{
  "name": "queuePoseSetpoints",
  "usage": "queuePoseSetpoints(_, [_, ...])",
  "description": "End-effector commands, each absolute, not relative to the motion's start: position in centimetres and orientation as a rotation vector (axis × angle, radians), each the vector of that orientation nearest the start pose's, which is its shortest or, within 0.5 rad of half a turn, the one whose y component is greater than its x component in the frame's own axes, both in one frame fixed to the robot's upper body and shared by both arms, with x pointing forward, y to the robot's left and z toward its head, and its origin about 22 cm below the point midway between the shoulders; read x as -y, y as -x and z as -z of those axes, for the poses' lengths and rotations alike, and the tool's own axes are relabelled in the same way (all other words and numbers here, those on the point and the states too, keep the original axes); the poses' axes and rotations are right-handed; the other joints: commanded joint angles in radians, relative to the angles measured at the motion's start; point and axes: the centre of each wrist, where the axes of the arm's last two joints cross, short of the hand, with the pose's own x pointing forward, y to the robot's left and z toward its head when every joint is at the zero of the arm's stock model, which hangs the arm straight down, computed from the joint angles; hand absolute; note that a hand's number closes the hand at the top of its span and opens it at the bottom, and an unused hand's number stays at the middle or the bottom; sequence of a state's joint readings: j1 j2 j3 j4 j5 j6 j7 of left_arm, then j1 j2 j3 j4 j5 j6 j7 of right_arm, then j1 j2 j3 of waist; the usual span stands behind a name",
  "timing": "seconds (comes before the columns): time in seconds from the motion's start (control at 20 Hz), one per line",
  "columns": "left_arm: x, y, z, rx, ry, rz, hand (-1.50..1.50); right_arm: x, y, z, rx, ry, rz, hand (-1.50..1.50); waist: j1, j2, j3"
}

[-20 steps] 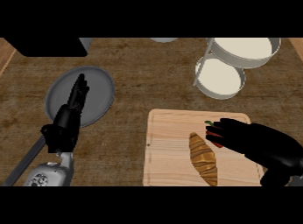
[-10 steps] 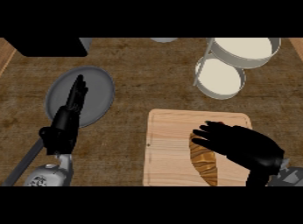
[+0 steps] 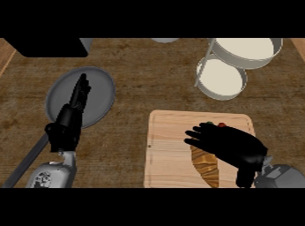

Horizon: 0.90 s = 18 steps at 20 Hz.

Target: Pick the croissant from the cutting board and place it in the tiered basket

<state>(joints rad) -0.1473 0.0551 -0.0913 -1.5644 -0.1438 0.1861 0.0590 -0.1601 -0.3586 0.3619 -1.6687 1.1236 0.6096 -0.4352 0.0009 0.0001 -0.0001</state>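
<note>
At the left of the counter (image 3: 148, 88), a grey round frying pan lies flat on the dark wood-grain surface. The left hand (image 3: 69, 121) shows in front of this pan, with its grey forearm (image 3: 51, 174) entering from the lower edge of the head view. Its fingers are straight and point toward the top of the view; they hold nothing. The pan's thin grey handle (image 3: 26, 161) runs diagonally beside the forearm to the lower left corner. A black block (image 3: 48, 46) occupies the upper left area of the counter.

At centre right, the cutting board (image 3: 168, 154), light wood with rounded corners, lies flat on the counter. The croissant (image 3: 206, 165) lies on the board, lengthwise toward the lower edge, golden brown with darker bands. The right hand (image 3: 230, 143) is over the upper end of the croissant and hides that end. Its fingers are spread and nearly straight, pointing left over the pastry; whether they touch or close on it cannot be told from this view. Two small marks, one red and one green, show at the top edge of the hand. The right forearm (image 3: 285, 176) enters at the lower right corner.

Above the board, toward the upper right, the tiered basket (image 3: 236, 66) stands on the counter. Its lower tier (image 3: 221, 79) and upper tier (image 3: 246, 50) are round, with grey walls and cream-coloured floors. The croissant is well apart from the basket.

No brand, label or readable writing is visible on any item.
</note>
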Motion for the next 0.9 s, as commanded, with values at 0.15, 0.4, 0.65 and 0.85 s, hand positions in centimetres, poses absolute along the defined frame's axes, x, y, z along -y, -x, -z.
queuePoseSetpoints(0.15, [-20.4,-26.5,-3.5,1.671,-0.187,0.121,0.00,22.0,-26.0,-3.9,1.347,0.200,-1.932,-1.50,0.001,0.000,0.000])
queuePoseSetpoints(0.4, [-19.5,-27.4,-3.4,1.673,-0.190,0.112,0.00,21.6,-25.4,-3.0,1.376,0.182,-1.934,-1.50,-0.001,0.000,0.000])
queuePoseSetpoints(0.65, [-21.5,-27.3,-4.7,1.666,-0.178,0.105,0.00,18.7,-26.4,-2.5,1.345,0.153,-1.932,-1.50,0.002,0.000,0.000])
queuePoseSetpoints(0.85, [-21.1,-26.5,-3.1,1.668,-0.171,0.111,0.00,19.6,-26.5,-0.8,1.370,0.142,-1.887,-1.50,0.002,0.000,0.000])
